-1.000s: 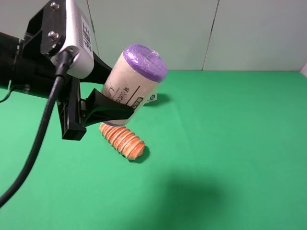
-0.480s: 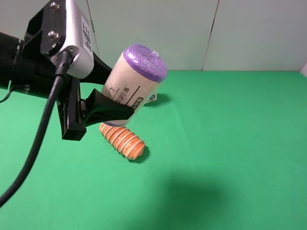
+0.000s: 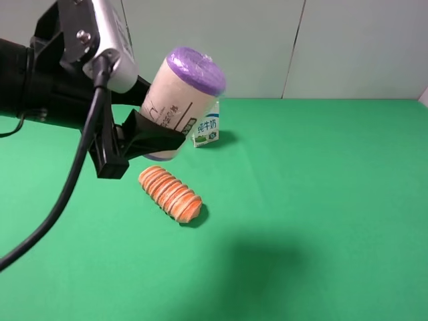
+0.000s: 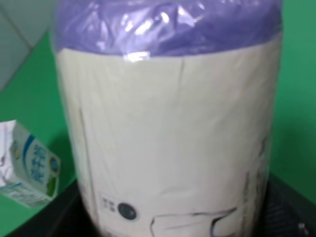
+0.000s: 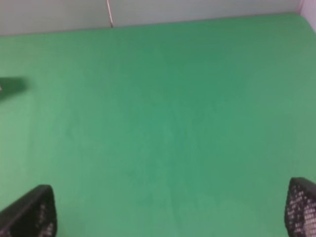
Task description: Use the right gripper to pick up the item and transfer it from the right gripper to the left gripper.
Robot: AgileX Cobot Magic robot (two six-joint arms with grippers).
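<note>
The item, a cream cylinder roll with purple ends (image 3: 180, 100), is held in the air at the upper left of the exterior view. My left gripper (image 3: 157, 130), the black claw with the silver-grey box, is shut on its lower half. In the left wrist view the roll (image 4: 168, 133) fills the frame, label marks low on it. My right gripper does not show in the exterior view. In the right wrist view its two fingertips (image 5: 27, 212) stand far apart at the corners over bare green cloth, open and empty.
An orange ridged bread loaf (image 3: 170, 194) lies on the green table (image 3: 314, 200) below the roll. A blue-white milk carton (image 3: 207, 130) stands behind it, also in the left wrist view (image 4: 29, 173). A grey wall (image 3: 334, 47) backs the table.
My left gripper has shifted the roll slightly, uncovering the milk carton behind it. The loaf has not moved.
</note>
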